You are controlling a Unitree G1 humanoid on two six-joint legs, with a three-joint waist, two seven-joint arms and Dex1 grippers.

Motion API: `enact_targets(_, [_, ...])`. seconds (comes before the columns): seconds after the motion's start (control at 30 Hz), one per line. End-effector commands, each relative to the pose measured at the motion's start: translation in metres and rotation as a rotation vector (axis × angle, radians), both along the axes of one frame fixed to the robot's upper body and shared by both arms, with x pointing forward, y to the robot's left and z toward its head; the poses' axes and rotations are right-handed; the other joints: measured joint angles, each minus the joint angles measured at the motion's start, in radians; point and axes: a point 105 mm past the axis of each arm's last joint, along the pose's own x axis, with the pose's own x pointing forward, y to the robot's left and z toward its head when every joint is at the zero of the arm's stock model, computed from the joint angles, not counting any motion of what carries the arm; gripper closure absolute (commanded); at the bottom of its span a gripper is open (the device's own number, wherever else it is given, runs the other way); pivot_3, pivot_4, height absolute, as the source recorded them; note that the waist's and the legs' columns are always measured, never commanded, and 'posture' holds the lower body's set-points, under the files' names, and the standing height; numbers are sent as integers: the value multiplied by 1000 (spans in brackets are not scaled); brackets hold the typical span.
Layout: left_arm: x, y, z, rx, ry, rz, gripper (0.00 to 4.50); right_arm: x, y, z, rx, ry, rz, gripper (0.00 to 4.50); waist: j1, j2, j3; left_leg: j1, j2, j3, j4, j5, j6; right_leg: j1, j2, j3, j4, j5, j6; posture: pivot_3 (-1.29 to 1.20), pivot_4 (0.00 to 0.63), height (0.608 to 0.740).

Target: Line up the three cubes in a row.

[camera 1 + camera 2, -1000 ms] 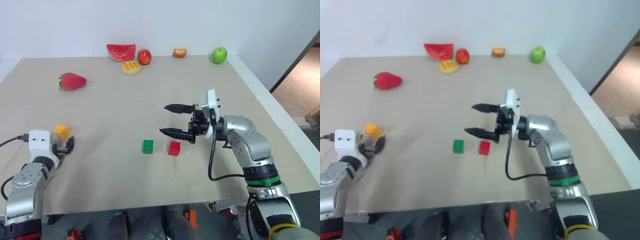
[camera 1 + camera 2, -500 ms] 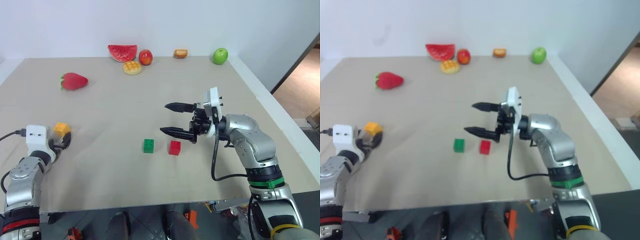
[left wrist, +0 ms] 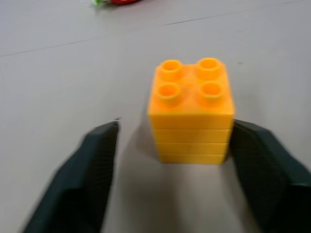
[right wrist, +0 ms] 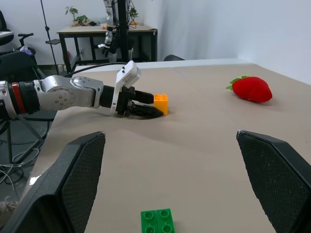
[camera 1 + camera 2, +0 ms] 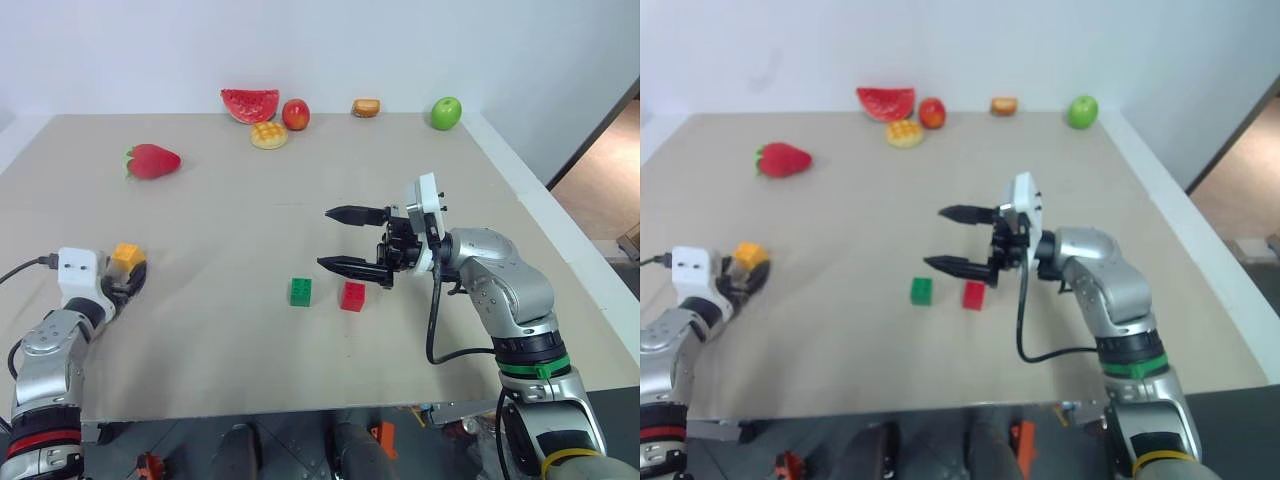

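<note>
The yellow-orange cube (image 5: 126,257) stands near the table's left edge. It sits between the fingers of my left gripper (image 5: 128,277). In the left wrist view one pad (image 3: 252,160) touches the cube (image 3: 191,109), and the other finger (image 3: 92,165) stands a little apart from it. The green cube (image 5: 300,291) and the red cube (image 5: 352,296) sit side by side in the middle of the table, a small gap between them. My right gripper (image 5: 325,237) hovers open just behind and above the red cube, pointing left, with nothing in it.
Toy food lies along the far edge: a watermelon slice (image 5: 249,103), a waffle bun (image 5: 268,135), a red fruit (image 5: 295,114), a small bread (image 5: 366,107) and a green apple (image 5: 446,112). A strawberry (image 5: 153,161) sits at the far left.
My left gripper's fingers have drawn in around the yellow-orange cube. The right arm and the green and red cubes have stayed put. The camera view shifted slightly.
</note>
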Motion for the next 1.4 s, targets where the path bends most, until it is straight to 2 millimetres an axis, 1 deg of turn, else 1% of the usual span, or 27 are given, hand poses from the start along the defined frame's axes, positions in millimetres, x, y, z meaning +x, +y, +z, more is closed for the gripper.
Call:
enact_targets(0.03, [1,-4,8,12,-35,-25,2700,-3,-1,8,10,-33,4,0,0,0,0,0,0,0,0,0,0,0,0,0,0,0,0,0,150,740])
enact_targets(0.07, [2,-5,8,7,-38,-30,3021,-3,-1,8,10,-33,5,0,0,0,0,0,0,0,0,0,0,0,0,0,0,0,0,0,150,740])
enact_targets(0.1, [4,-7,10,7,-44,-36,3208,-3,0,8,10,-32,7,0,0,0,0,0,0,0,0,0,0,0,0,0,0,0,0,0,150,740])
enact_targets(0.17, [6,-10,14,4,-54,-50,3203,-3,0,8,10,-32,9,0,1,0,0,0,0,0,0,0,0,0,0,0,0,0,1,0,150,740])
enact_targets(0.2, [9,-15,17,-12,-60,-80,3203,-2,0,8,10,-32,9,0,1,0,0,0,0,0,0,0,0,0,0,0,0,0,1,0,150,740])
enact_targets(0.3, [13,-40,29,-18,-88,-246,3203,-2,0,8,8,-33,9,0,1,0,0,-1,0,0,0,0,0,0,0,0,0,0,1,0,150,740])
enact_targets(0.37, [13,-52,34,-9,-100,-330,3203,-2,-1,8,6,-33,8,0,1,0,0,-1,0,0,0,0,0,0,0,0,0,0,1,0,150,740])
enact_targets(0.4, [13,-62,37,-2,-106,-400,3203,-2,-2,8,3,-33,6,0,1,0,0,-1,0,0,0,0,0,0,0,0,0,0,1,0,150,740])
enact_targets(0.43, [10,-80,43,22,-112,-532,3203,-2,-4,8,-1,-28,5,0,1,0,0,-1,0,0,0,0,0,0,0,0,0,0,1,0,150,740])
enact_targets(0.47, [3,-102,46,52,-108,-701,3203,-4,-7,9,-6,-20,5,0,0,0,0,-1,0,0,0,0,0,0,0,0,0,0,1,0,150,740])
enact_targets(0.5, [-5,-119,47,84,-92,-845,3203,-7,-12,8,-16,-4,8,0,0,0,0,-1,0,0,0,0,0,-1,0,0,0,-1,1,0,150,740])
enact_targets(0.53, [-12,-129,45,105,-70,-956,3203,-11,-17,6,-28,21,16,0,2,0,0,-2,0,0,0,0,0,-1,0,0,0,-1,0,0,150,740])
enact_targets(0.57, [-17,-134,42,131,-45,-1037,3203,-16,-23,4,-45,45,28,0,5,0,0,-2,0,0,0,0,0,-1,0,0,0,-1,-1,0,150,740])
enact_targets(0.67, [-24,-140,32,192,30,-1190,3203,-31,-41,-5,-93,108,43,0,4,0,0,-2,-1,0,0,-1,-2,0,0,0,0,-3,-2,0,150,740])
enact_targets(0.77, [-21,-142,23,238,78,-1288,3203,-38,-58,-11,-121,144,-6,0,3,0,0,-3,-1,-1,0,-2,-2,0,0,0,0,-7,1,0,150,740])
enact_targets(0.83, [-17,-145,20,255,99,-1338,3203,-40,-65,-10,-121,149,-47,0,2,0,0,-3,-1,-1,0,-2,-2,-1,1,0,0,-7,1,0,150,740])
enact_targets(0.93, [-9,-147,16,279,117,-1377,3203,-44,-68,-7,-99,151,-80,0,0,0,0,-2,-1,-1,0,-2,-2,0,2,1,0,-6,2,0,150,740])
enact_targets(1.1, [5,-150,16,246,111,-1380,3203,-51,-68,-12,-103,156,-112,0,1,0,0,-3,-1,-2,2,-2,-1,0,1,1,0,-5,4,0,150,740])
enact_targets(1.2, [6,-156,10,232,109,-1402,3203,-53,-69,-13,-100,158,-133,0,1,0,0,-4,-2,-2,2,-2,-2,0,1,2,0,-4,8,0,150,740])
enact_targets(1.4, [0,-169,0,203,101,-1459,3203,-54,-68,-12,-97,157,-141,0,1,0,0,-4,-2,-3,2,-2,-2,0,1,2,0,-4,9,0,150,740])
